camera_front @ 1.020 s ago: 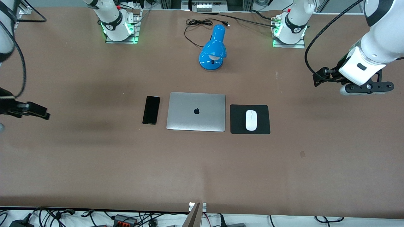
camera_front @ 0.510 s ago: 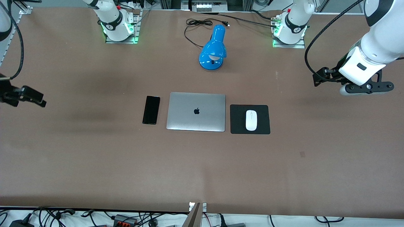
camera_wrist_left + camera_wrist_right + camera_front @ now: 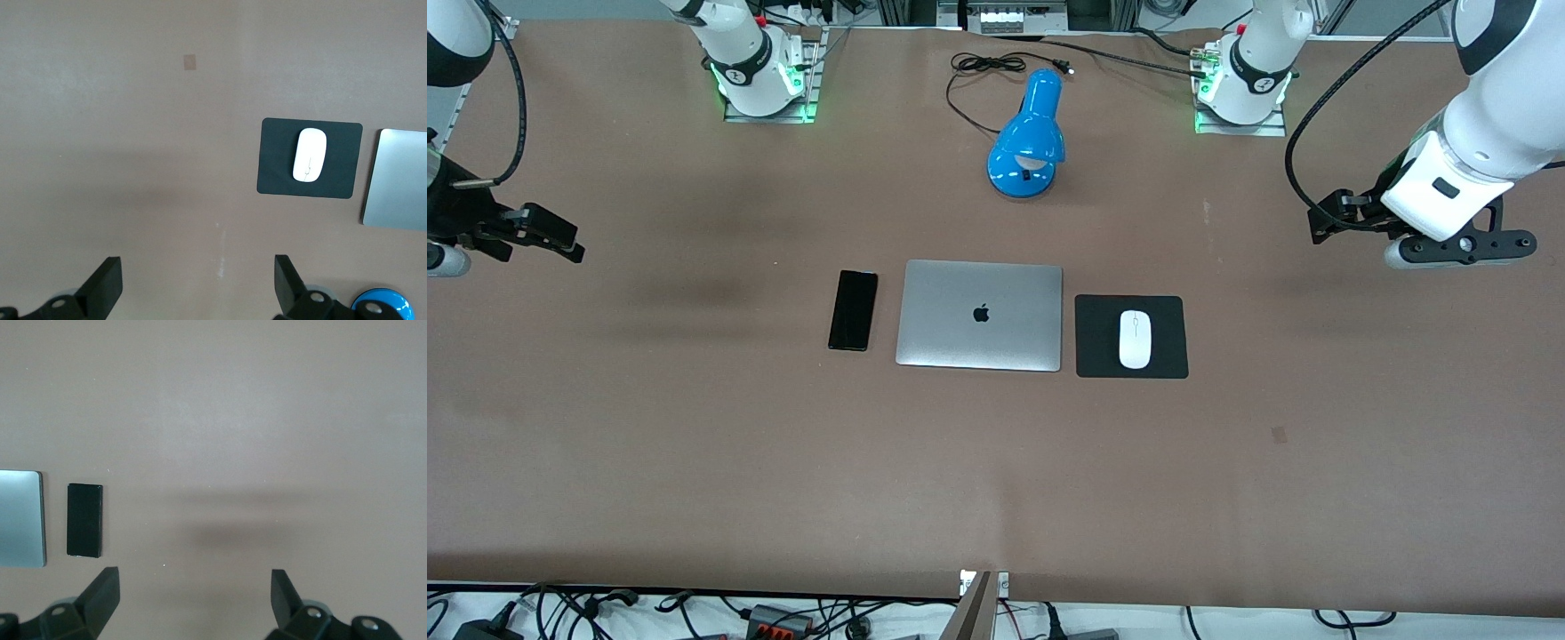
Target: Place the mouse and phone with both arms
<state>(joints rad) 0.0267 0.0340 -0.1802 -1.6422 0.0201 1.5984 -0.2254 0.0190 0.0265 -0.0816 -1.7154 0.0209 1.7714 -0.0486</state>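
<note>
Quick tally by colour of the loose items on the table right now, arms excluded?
Black: 2, the phone and the mouse pad
White: 1, the mouse
Silver: 1, the laptop
Blue: 1, the lamp
Total: 5

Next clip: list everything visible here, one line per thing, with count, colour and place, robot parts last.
mouse: one, white, on the mouse pad.
mouse pad: one, black, beside the laptop, toward the left arm's end.
laptop: one, silver, closed, mid-table.
phone: one, black, flat beside the laptop, toward the right arm's end.
desk lamp: one, blue, farther from the front camera than the laptop, black cord by it.
table: one, brown.
left gripper: one, black, open, empty, over bare table at the left arm's end.
right gripper: one, black, open, empty, over bare table at the right arm's end.
</note>
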